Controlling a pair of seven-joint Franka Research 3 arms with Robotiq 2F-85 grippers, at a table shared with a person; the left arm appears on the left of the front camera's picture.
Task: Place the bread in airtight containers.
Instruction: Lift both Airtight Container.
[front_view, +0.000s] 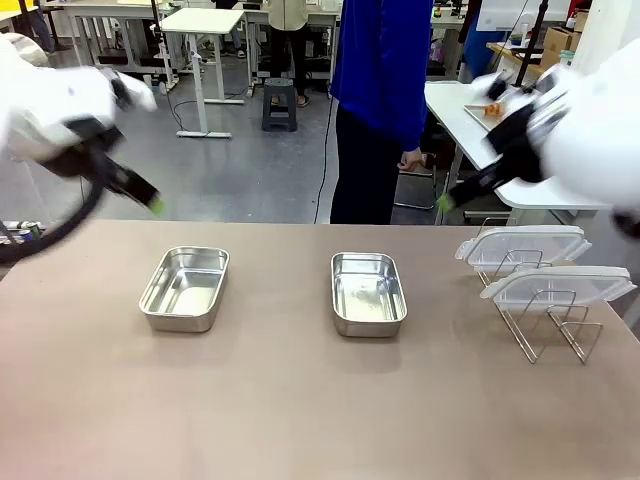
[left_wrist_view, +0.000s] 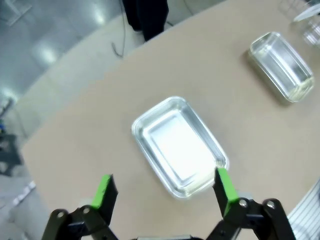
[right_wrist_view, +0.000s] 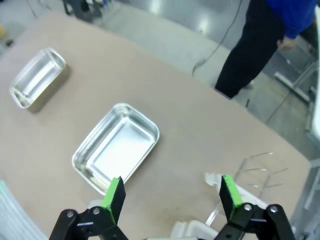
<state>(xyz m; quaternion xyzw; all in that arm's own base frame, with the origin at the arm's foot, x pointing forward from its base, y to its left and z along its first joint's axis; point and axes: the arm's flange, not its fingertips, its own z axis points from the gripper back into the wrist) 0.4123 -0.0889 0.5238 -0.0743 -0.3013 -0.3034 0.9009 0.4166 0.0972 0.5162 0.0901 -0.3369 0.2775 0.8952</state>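
Two shiny steel containers lie open and empty on the brown table, one to the left (front_view: 185, 288) and one at the middle (front_view: 368, 293). Their clear lids (front_view: 525, 247) lean in a wire rack at the right. My left gripper (front_view: 155, 205) hangs high over the table's far left edge. It is open in the left wrist view (left_wrist_view: 165, 189), above the left container (left_wrist_view: 177, 145). My right gripper (front_view: 443, 202) is raised at the far right, open (right_wrist_view: 172, 195) to the right of the middle container (right_wrist_view: 116, 147). Something golden-brown, perhaps the bread (front_view: 492, 108), lies on a tray on a white table behind.
A person in a blue top (front_view: 385, 100) stands at the far side of the table, arms down. The wire rack (front_view: 545, 325) with both lids occupies the right end. In the wrist views the other container shows farther off (left_wrist_view: 281, 65) (right_wrist_view: 37, 77).
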